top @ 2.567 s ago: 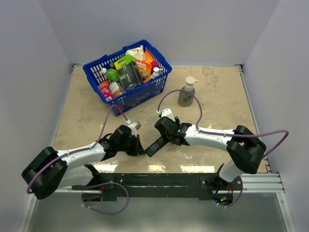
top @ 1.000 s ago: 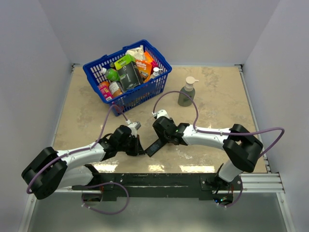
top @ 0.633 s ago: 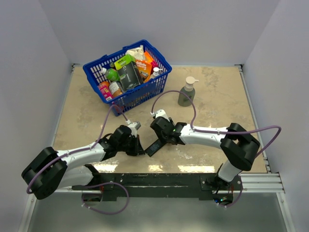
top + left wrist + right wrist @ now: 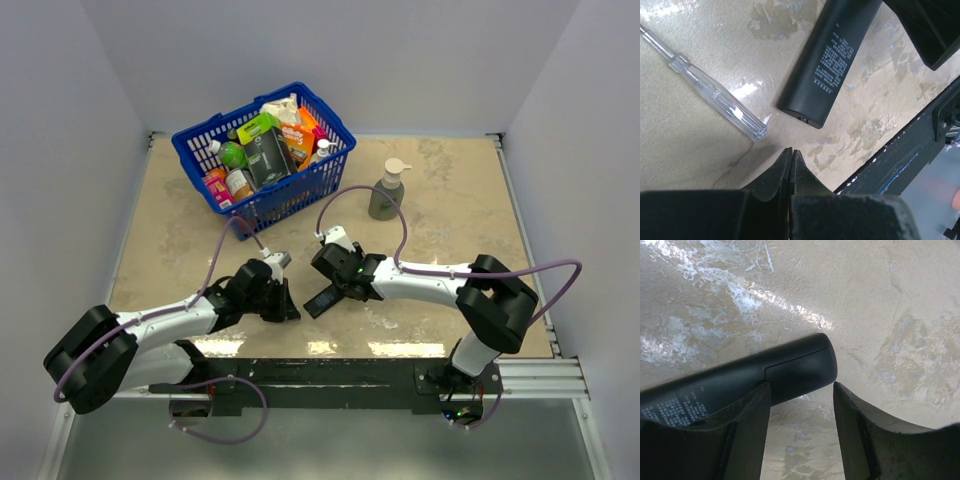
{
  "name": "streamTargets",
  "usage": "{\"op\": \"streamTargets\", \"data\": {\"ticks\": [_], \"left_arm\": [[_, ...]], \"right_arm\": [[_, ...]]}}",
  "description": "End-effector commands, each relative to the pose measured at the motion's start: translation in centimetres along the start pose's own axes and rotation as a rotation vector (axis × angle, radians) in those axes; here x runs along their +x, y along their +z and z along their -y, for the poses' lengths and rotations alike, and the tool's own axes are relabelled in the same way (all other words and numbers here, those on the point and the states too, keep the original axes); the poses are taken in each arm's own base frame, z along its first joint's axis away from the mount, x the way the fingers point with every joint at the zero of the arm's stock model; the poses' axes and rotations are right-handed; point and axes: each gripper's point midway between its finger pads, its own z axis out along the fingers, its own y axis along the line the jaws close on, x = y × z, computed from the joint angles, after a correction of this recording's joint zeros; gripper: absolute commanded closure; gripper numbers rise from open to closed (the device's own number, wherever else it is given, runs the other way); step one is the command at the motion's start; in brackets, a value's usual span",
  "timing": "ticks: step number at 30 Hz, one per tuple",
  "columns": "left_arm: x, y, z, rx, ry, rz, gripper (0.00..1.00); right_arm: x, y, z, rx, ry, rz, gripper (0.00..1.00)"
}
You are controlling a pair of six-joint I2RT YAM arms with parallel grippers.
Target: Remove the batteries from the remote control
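The remote control (image 4: 322,300) is a slim black bar lying at a slant on the table between my two grippers. Its printed back faces up in the left wrist view (image 4: 832,65), with the cover in place. No batteries are in view. My left gripper (image 4: 288,310) is shut and empty, its tips (image 4: 791,152) just short of the remote's near end. My right gripper (image 4: 336,280) is open over the remote's far end (image 4: 790,370). One finger (image 4: 747,425) lies against the remote's side, the other finger (image 4: 855,425) stands apart from it.
A clear-handled screwdriver (image 4: 715,97) lies on the table left of the remote. A blue basket (image 4: 330,175) full of groceries stands at the back left, a soap pump bottle (image 4: 387,192) at the back middle. The black base rail (image 4: 920,135) runs along the near edge.
My right gripper has shifted a little to the left over the remote's far end. The remote has slid slightly away from my left gripper. The left arm has hardly moved.
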Motion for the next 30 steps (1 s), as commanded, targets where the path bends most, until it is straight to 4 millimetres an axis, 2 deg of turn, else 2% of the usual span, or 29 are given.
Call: {"op": "streamTargets", "data": {"ticks": [1,7,12,17,23,30], "left_arm": [[-2.0,-0.7,2.2,0.066,0.025,0.057,0.99],[-3.7,-1.0,5.2,0.181,0.028,0.100,0.98],[-3.9,-0.1,5.5,0.197,0.024,0.091,0.98],[-3.8,0.7,5.1,0.186,0.016,0.081,0.99],[-2.9,1.4,3.2,0.125,0.012,0.067,0.99],[-2.1,2.2,1.9,0.085,0.005,0.049,0.99]], "right_arm": [[-1.6,-0.7,0.5,0.021,0.030,0.040,0.45],[-2.9,-1.8,-0.9,-0.087,0.079,0.078,0.45],[-2.7,-1.8,-1.6,-0.127,0.080,0.076,0.43],[-1.9,-1.1,-1.5,-0.105,0.064,0.049,0.42],[-1.6,-0.6,-1.1,-0.101,0.076,0.036,0.42],[-1.3,-0.1,-1.1,-0.098,0.076,0.027,0.43]]}}
